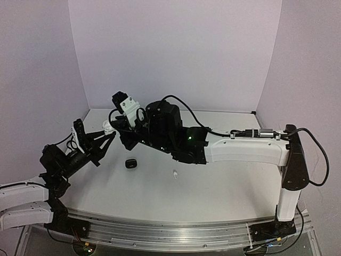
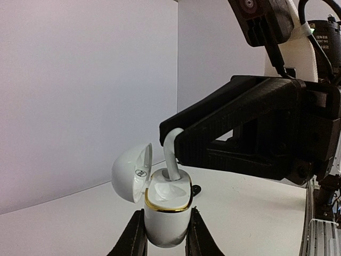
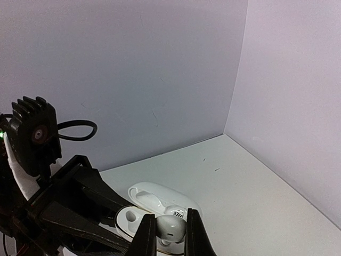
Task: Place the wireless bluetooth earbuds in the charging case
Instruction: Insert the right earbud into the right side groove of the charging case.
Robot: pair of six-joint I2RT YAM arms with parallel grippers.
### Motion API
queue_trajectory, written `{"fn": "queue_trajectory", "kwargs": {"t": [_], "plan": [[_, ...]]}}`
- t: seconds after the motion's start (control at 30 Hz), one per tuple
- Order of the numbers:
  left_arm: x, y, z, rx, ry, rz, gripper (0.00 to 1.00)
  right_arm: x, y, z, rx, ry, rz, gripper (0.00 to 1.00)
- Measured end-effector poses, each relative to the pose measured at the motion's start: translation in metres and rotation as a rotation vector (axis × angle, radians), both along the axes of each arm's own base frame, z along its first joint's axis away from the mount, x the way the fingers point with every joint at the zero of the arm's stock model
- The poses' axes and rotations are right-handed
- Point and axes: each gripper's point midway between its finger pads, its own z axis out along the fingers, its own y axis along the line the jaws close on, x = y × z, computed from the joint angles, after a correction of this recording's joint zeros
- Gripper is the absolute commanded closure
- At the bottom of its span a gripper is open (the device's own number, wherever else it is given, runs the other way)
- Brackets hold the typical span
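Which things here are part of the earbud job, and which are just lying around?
Job: open white charging case in left gripper; white earbud in right gripper; spare white earbud on table.
Lying about: small black item, unclear what.

The charging case (image 2: 167, 228) is smooth, glossy white plastic, with a thin shiny gold band (image 2: 168, 210) around its rim. The white earbud (image 2: 169, 154) has the same smooth gloss. The fingers (image 2: 240, 122) of the right end effector (image 3: 169, 234) look like matt black plastic, a little ribbed. The surface (image 1: 224, 181) is white and matt. The rail (image 1: 176, 230) at its near edge looks like brushed metal.
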Motion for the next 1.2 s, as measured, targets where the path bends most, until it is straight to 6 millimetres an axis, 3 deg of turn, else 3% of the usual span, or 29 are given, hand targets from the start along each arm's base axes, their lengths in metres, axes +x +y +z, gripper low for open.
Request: {"fn": "queue_trajectory", "kwargs": {"t": [1.2], "plan": [[-0.001,-0.003,-0.005,-0.002,0.038,-0.025,1.00,0.004,-0.006,-0.009,-0.073,-0.098,-0.030,1.00]]}}
